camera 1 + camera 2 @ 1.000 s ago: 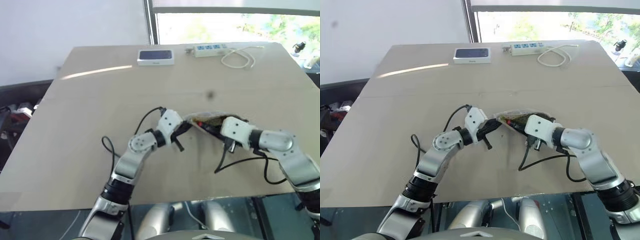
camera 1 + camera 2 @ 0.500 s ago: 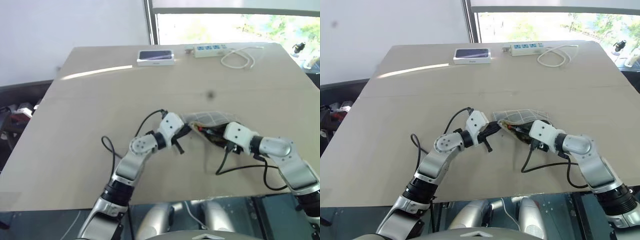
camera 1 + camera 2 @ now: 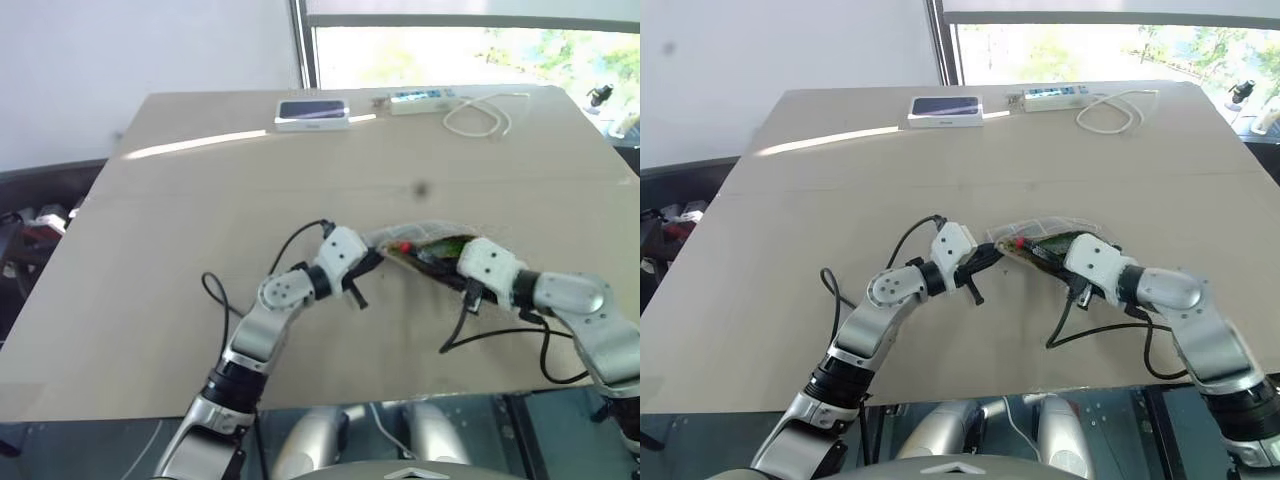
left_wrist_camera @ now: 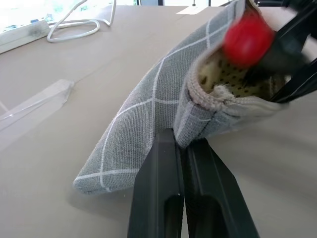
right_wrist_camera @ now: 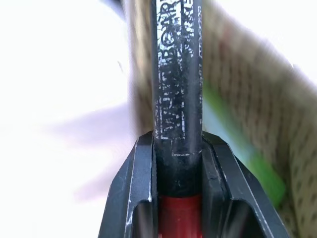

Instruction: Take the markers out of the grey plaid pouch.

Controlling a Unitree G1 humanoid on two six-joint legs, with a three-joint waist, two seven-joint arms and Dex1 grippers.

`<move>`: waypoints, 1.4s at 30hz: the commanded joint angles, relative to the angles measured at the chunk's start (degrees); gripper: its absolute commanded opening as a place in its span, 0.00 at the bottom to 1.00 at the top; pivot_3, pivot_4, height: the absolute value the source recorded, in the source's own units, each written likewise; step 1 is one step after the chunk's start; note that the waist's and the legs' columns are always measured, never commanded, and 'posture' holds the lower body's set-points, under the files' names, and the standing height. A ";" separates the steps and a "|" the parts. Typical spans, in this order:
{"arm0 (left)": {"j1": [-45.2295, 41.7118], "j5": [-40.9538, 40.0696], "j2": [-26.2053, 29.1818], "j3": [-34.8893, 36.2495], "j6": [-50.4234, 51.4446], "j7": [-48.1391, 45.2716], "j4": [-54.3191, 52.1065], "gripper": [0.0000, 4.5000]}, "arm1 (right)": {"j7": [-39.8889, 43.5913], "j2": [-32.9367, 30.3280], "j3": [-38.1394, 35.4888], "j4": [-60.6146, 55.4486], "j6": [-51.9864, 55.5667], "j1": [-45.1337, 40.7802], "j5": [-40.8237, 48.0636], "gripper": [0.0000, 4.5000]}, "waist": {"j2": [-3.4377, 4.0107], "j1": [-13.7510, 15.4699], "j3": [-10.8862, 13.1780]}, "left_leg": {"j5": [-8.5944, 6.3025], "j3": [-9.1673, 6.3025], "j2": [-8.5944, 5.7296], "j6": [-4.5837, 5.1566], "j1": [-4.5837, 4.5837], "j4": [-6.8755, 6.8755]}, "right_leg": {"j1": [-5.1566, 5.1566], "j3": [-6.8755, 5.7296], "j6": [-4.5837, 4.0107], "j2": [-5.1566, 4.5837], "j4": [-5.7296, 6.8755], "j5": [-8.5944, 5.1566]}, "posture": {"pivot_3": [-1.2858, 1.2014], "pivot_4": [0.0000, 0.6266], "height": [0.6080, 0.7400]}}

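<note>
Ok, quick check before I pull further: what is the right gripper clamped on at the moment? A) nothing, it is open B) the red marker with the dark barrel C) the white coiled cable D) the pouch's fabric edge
B: in the right wrist view the right gripper has its fingers closed on the red marker by its dark printed barrel, the red part showing below, while the left gripper pinches the grey plaid pouch at its mouth.
</note>
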 commanded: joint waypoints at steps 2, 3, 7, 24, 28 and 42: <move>-0.15 0.37 0.13 0.06 -1.36 -0.07 -0.67 0.00 | 4.12 -0.10 -6.25 -8.16 0.67 0.93 11.93 0.10 | -0.01 0.00 0.01 | 0.00 -0.01 0.00 0.00 0.00 0.00 | 0.01 -0.01 0.00 0.00 0.00 0.00 | 0.52 0.24 1.00; -0.14 0.44 0.10 -0.02 -1.47 -0.06 -0.51 0.00 | 3.90 0.64 -7.34 -8.73 0.64 1.00 14.34 0.10 | -0.02 0.00 0.01 | 0.00 -0.01 0.00 0.01 0.01 0.00 | 0.03 -0.02 0.00 0.00 -0.01 0.00 | 0.52 0.24 1.00; -0.29 0.64 -0.01 -0.18 -1.71 0.04 -0.20 0.00 | -3.51 4.48 -15.16 -8.12 5.96 -1.79 24.85 0.10 | -0.04 0.00 0.02 | 0.00 -0.02 0.00 0.01 0.02 0.00 | 0.05 -0.01 0.00 -0.01 -0.01 0.00 | 0.52 0.24 1.00; 0.19 0.84 0.22 -0.29 -2.10 0.69 -0.43 0.00 | -18.50 -4.18 -20.19 15.95 12.89 5.69 9.19 0.38 | 0.01 -0.06 0.01 | 0.00 0.14 -0.01 0.01 0.02 -0.06 | -0.03 0.14 0.00 -0.02 0.05 0.00 | 0.52 0.24 1.00; 0.56 0.85 0.26 -0.40 -1.88 0.57 -0.79 0.00 | -19.38 -4.31 -19.87 16.49 12.71 5.45 7.37 0.80 | 0.02 -0.08 0.01 | 0.00 0.23 0.01 0.01 0.07 -0.05 | -0.03 0.22 0.00 0.00 0.11 0.00 | 0.52 0.24 1.00; 1.00 1.07 0.11 -0.51 -1.84 0.42 -1.12 0.00 | -4.55 1.51 -19.93 -1.17 10.49 5.57 28.31 0.70 | 0.00 0.31 0.03 | 0.00 0.04 0.03 0.02 -0.01 -0.04 | 0.00 0.04 0.00 0.00 -0.01 0.00 | 0.52 0.24 1.00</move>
